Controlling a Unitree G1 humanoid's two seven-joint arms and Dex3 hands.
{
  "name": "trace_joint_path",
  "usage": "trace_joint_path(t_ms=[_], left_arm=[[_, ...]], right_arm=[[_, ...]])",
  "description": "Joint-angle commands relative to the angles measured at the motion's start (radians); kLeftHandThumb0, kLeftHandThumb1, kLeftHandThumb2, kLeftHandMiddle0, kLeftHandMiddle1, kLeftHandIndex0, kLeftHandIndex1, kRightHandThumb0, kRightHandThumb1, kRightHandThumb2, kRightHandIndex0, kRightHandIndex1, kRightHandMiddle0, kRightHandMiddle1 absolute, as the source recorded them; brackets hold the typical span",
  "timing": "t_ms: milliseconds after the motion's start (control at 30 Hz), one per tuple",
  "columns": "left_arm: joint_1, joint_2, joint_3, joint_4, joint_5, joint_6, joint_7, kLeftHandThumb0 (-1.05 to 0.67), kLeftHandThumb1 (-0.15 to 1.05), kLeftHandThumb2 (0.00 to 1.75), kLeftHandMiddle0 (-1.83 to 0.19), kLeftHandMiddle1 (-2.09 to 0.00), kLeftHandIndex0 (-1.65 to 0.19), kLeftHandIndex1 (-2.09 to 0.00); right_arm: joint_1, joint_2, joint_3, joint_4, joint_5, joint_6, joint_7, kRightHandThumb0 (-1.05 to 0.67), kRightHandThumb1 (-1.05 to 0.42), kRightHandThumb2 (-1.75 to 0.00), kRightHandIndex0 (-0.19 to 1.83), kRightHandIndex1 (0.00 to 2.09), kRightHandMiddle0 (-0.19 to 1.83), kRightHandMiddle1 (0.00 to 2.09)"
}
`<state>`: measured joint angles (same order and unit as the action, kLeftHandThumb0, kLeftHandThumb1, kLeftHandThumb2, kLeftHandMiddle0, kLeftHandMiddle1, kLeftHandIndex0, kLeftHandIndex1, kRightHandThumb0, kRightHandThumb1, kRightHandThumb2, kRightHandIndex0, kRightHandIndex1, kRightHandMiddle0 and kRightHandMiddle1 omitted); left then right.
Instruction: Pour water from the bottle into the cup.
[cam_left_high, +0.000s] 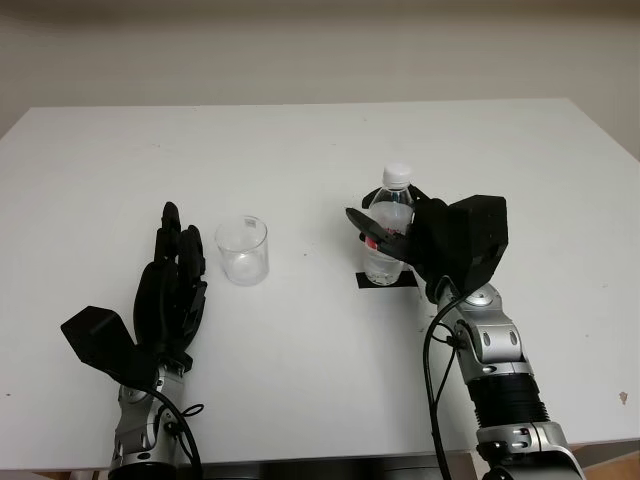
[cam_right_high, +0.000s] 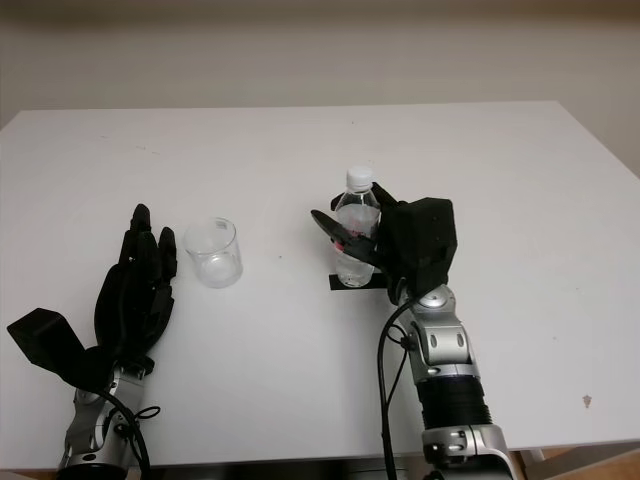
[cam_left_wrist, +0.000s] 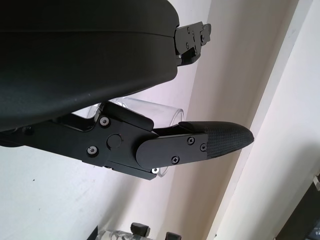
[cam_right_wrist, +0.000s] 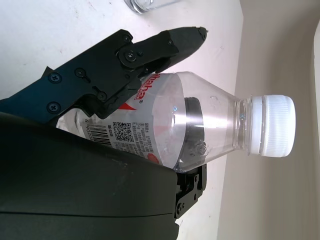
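Note:
A clear water bottle (cam_left_high: 388, 238) with a white cap and a red label stands upright on a black mark (cam_left_high: 410, 281) right of the table's middle. My right hand (cam_left_high: 390, 210) is closed around it: the thumb (cam_right_wrist: 150, 47) crosses the label and the other fingers sit behind the bottle (cam_right_wrist: 210, 125). A clear empty cup (cam_left_high: 242, 250) stands upright to the left of the bottle, about a hand's width away. My left hand (cam_left_high: 175, 265) is open just left of the cup, not touching it. The cup's rim (cam_left_wrist: 150, 107) is seen past that hand's finger.
The white table (cam_left_high: 320, 150) stretches wide behind and to both sides of the cup and bottle. Its front edge runs close to my arms. A pale wall rises behind the far edge.

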<state>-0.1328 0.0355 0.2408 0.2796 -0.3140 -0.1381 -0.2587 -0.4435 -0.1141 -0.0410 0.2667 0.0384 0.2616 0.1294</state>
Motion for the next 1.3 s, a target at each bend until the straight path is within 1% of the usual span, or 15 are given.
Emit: trace_joint_path(t_ms=[0,67,100,167,200,267,333,433,533,700,833,933,1000,1067,1267], left_arm=[[0.045,0.004,0.001,0.036,0.004,0.012,0.0,-0.76,1.05,0.51,0.19,-0.03,0.19,-0.03],[0.045,0.004,0.001,0.035,0.002,0.013,-0.001,-0.76,1.05,0.51,0.19,-0.03,0.19,-0.03],[0.045,0.003,0.002,0.033,0.0,0.015,-0.001,-0.76,1.05,0.5,0.19,-0.03,0.19,-0.03],[0.046,0.001,0.005,0.033,-0.006,0.016,-0.002,-0.75,1.05,0.5,0.19,-0.03,0.19,-0.03],[0.046,0.001,0.007,0.033,-0.008,0.015,-0.002,-0.75,1.05,0.5,0.19,-0.04,0.19,-0.04],[0.046,0.003,0.008,0.035,-0.01,0.014,-0.006,-0.75,1.05,0.5,0.19,-0.04,0.19,-0.03],[0.047,0.006,0.008,0.036,-0.009,0.013,-0.008,-0.75,1.05,0.5,0.19,-0.03,0.19,-0.03],[0.048,0.009,0.01,0.036,-0.007,0.015,-0.009,-0.75,1.05,0.5,0.19,-0.03,0.19,-0.02],[0.048,0.012,0.009,0.035,-0.006,0.018,-0.008,-0.76,1.05,0.51,0.19,-0.03,0.19,-0.03],[0.046,0.015,0.01,0.038,-0.008,0.018,-0.014,-0.76,1.05,0.5,0.19,-0.04,0.19,-0.03],[0.043,0.018,0.009,0.041,-0.007,0.02,-0.016,-0.76,1.05,0.5,0.19,-0.03,0.19,-0.03],[0.042,0.015,0.01,0.043,-0.011,0.019,-0.018,-0.75,1.05,0.5,0.19,-0.03,0.19,-0.03],[0.043,0.016,0.009,0.042,-0.009,0.02,-0.016,-0.76,1.05,0.5,0.19,-0.03,0.19,-0.03],[0.044,0.017,0.009,0.039,-0.007,0.022,-0.013,-0.76,1.05,0.49,0.19,-0.04,0.19,-0.03],[0.045,0.019,0.009,0.036,-0.008,0.027,-0.014,-0.76,1.05,0.49,0.19,-0.04,0.19,-0.04]], right_arm=[[0.035,-0.005,0.009,0.009,-0.003,-0.013,0.01,-0.54,-1.04,-0.12,0.9,2.09,0.49,2.09],[0.045,-0.003,0.008,0.007,0.0,-0.027,0.015,-0.57,-1.02,-0.07,0.59,2.09,0.28,2.07],[0.049,-0.002,0.007,0.005,0.002,-0.029,0.016,-0.59,-1.0,-0.05,0.34,2.08,0.14,2.0],[0.057,-0.005,0.011,0.002,-0.004,-0.033,0.018,-0.61,-0.96,-0.04,0.09,2.0,0.0,1.9],[0.06,-0.012,0.019,-0.001,-0.014,-0.032,0.021,-0.62,-0.95,-0.04,-0.05,1.87,-0.09,1.82],[0.068,-0.026,0.032,-0.011,-0.026,-0.026,0.036,-0.65,-0.92,-0.05,-0.15,1.61,-0.17,1.61],[0.076,-0.038,0.038,-0.023,-0.029,-0.026,0.055,-0.69,-0.91,-0.05,-0.18,1.26,-0.19,1.3],[0.091,-0.045,0.03,-0.031,-0.008,-0.038,0.087,-0.7,-0.9,-0.05,-0.19,0.94,-0.19,0.98],[0.104,-0.048,0.021,-0.032,0.009,-0.051,0.104,-0.71,-0.88,-0.05,-0.19,0.75,-0.17,0.76],[0.125,-0.051,0.011,-0.035,0.023,-0.063,0.114,-0.73,-0.86,-0.05,-0.16,0.57,-0.09,0.52],[0.136,-0.05,0.01,-0.017,0.023,-0.108,0.113,-0.72,-0.86,-0.05,-0.16,0.45,-0.07,0.38],[0.142,-0.053,0.014,-0.009,0.016,-0.132,0.115,-0.75,-0.87,-0.05,-0.14,0.19,-0.06,0.2],[0.143,-0.058,0.01,0.002,0.031,-0.152,0.141,-0.76,-0.87,-0.05,-0.18,0.05,-0.15,0.11],[0.146,-0.066,0.003,0.015,0.047,-0.173,0.172,-0.77,-0.87,-0.05,-0.19,0.01,-0.18,0.02],[0.163,-0.061,-0.012,0.038,0.041,-0.246,0.158,-0.81,-0.87,-0.05,-0.19,0.0,-0.19,0.0]])
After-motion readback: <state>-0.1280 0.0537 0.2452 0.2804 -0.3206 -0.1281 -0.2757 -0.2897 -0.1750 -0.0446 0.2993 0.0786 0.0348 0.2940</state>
